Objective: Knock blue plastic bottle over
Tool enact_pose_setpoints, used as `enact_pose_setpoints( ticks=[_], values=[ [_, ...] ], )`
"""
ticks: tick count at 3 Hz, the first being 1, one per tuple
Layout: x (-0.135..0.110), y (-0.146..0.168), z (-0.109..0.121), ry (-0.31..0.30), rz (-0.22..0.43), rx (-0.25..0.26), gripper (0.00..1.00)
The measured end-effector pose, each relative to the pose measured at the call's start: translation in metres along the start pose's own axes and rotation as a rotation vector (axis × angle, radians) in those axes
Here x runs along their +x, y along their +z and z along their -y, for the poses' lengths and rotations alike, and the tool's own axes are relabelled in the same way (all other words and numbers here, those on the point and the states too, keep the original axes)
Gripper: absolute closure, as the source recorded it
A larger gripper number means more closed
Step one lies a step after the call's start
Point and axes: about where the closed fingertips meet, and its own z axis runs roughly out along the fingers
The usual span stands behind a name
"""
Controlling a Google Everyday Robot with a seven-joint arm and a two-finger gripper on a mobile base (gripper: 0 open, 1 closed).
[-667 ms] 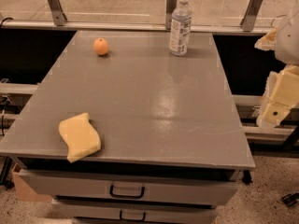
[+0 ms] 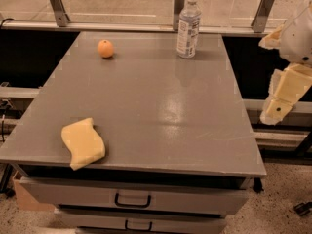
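Observation:
The blue plastic bottle (image 2: 188,27) stands upright near the far edge of the grey table (image 2: 161,106), right of centre. It is clear and bluish with a white cap and a pale label. My gripper (image 2: 280,99) is cream-coloured and hangs off the table's right side, beyond the edge. It is well to the right of the bottle and nearer the camera, touching nothing.
An orange ball (image 2: 105,48) lies at the far left of the table. A yellow sponge (image 2: 83,143) lies at the front left corner. Metal posts and a rail (image 2: 179,6) run behind the table. Drawers with handles (image 2: 132,199) sit below the front edge.
The gripper has edged slightly left toward the table's right edge. The bottle, ball and sponge have not moved.

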Motion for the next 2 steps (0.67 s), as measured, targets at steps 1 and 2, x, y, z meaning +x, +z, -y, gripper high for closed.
enact_pose_setpoints(
  ticks=[1,2],
  values=[
    [-0.006,0.030,0.059,-0.035,0.076,0.049,0.00],
    [-0.014,0.064,0.126,-0.045,0.178,0.107,0.00]
  ],
)
